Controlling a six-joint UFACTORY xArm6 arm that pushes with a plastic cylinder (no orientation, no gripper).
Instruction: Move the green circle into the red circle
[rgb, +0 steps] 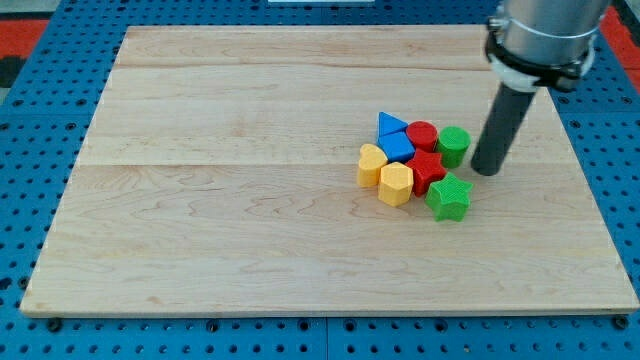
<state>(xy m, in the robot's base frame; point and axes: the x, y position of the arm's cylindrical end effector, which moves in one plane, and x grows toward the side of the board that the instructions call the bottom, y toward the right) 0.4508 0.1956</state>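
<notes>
The green circle (454, 145) stands on the wooden board (250, 220), touching the right side of the red circle (421, 136). My tip (486, 170) rests on the board just right of the green circle, a small gap apart. Both circles belong to a tight cluster at the board's centre right.
The cluster also holds a blue triangle (390, 125), a blue block (398, 148), a yellow heart (371, 164), a yellow hexagon (395, 184), a red star-like block (428, 170) and a green star (449, 197). A blue pegboard (620, 150) surrounds the board.
</notes>
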